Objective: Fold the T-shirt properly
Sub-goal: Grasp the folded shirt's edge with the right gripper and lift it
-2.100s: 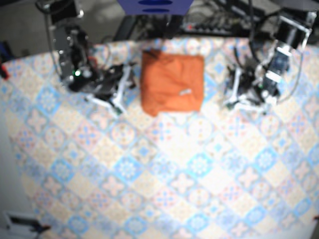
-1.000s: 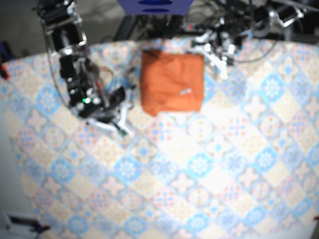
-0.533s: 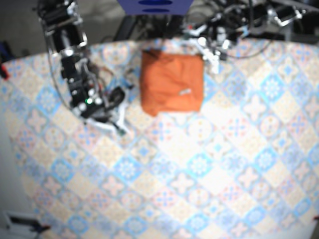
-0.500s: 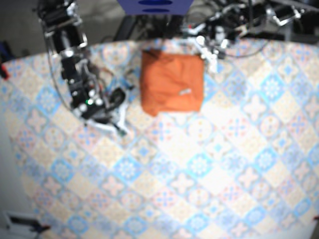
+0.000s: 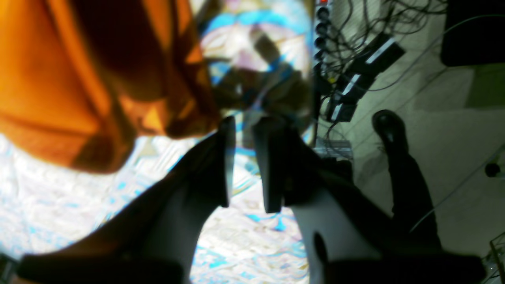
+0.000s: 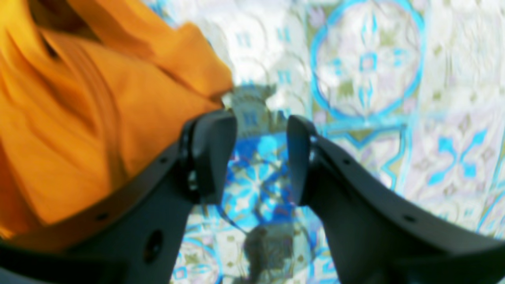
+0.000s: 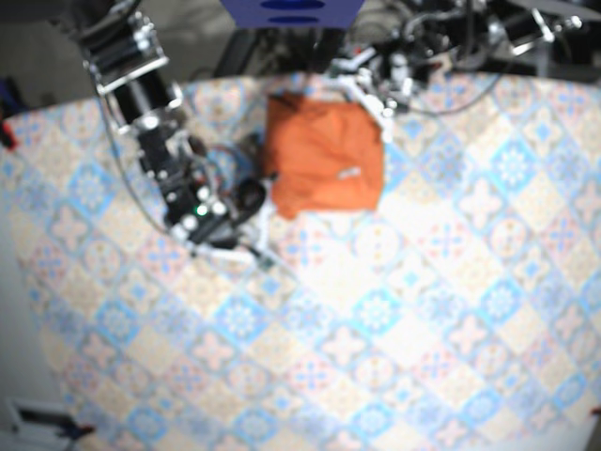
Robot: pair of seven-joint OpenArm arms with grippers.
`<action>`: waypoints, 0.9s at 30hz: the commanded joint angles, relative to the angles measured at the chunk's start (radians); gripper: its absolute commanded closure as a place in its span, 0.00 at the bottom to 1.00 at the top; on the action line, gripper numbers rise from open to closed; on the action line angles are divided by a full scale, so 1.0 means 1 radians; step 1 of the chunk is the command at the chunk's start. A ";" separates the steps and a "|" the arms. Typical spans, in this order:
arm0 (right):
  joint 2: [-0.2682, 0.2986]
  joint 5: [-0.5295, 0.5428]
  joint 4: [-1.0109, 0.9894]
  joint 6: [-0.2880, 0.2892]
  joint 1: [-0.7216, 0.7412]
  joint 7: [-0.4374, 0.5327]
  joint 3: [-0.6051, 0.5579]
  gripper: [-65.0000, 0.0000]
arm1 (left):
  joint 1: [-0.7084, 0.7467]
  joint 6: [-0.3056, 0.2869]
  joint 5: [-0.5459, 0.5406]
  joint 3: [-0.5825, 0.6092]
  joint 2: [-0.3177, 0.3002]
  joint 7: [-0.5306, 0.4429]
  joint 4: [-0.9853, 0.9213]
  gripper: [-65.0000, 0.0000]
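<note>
While the orange fabric T-shirt, folded into a rough rectangle, lies at the far middle of the tablecloth printed with blue and orange tiles, the two arms reach in at opposite corners of it. In the base view, the right gripper sits at the shirt's near corner on that view's left. The left gripper sits at the far corner on that view's right, close to the table's far edge. The right wrist view shows the right gripper's two dark fingers spread apart with only patterned cloth between them. One finger lies along the shirt's edge, and a loose corner of orange fabric pokes out just above its tip; whether they touch cannot be told. The left wrist view shows the left gripper's fingers parallel with a narrow slit between them, holding nothing. The tip of one stands just beside the shirt's shadowed corner, and blur hides whether it makes contact. Creases run across the shirt's top layer, and a small pale tag shows near its right side in the base view. Beyond the table edge in the left wrist view, a power strip and tangled black cables lie on the floor.
</note>
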 commanded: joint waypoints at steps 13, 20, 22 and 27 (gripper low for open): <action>-0.043 -0.060 -0.120 -0.001 0.052 0.085 -0.086 0.61 | -0.005 0.001 0.002 -0.010 -0.004 0.003 0.012 0.84; -0.049 -0.060 -0.188 0.000 0.064 0.133 -0.087 0.61 | -0.007 0.001 0.005 -0.012 0.012 0.003 0.012 0.84; -0.051 -0.060 -0.202 0.000 0.064 0.136 -0.087 0.61 | -0.007 0.001 0.008 -0.012 0.016 0.003 0.012 0.84; -0.058 -0.060 -0.203 0.000 0.064 0.136 -0.087 0.63 | -0.022 0.003 0.008 -0.013 0.017 -0.017 0.012 0.84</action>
